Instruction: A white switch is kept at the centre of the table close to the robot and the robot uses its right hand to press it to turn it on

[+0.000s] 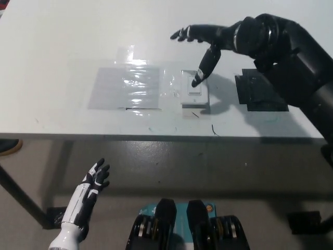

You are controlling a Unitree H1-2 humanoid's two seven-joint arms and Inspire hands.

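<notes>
A white wall switch (194,94) lies flat on the white table (62,47), near its front edge at the centre. My black right hand (208,42) reaches over it from the right, open with fingers spread. One finger points down and its tip (196,82) sits at the top of the switch's rocker; whether it touches I cannot tell. My white left hand (91,185) rests open below the table edge at the lower left.
A patch of clear shiny tape or film (127,87) lies left of the switch. A black square patch (263,94) lies right of it, partly under my right arm. The table's front edge (156,136) crosses the picture; dark floor shows below.
</notes>
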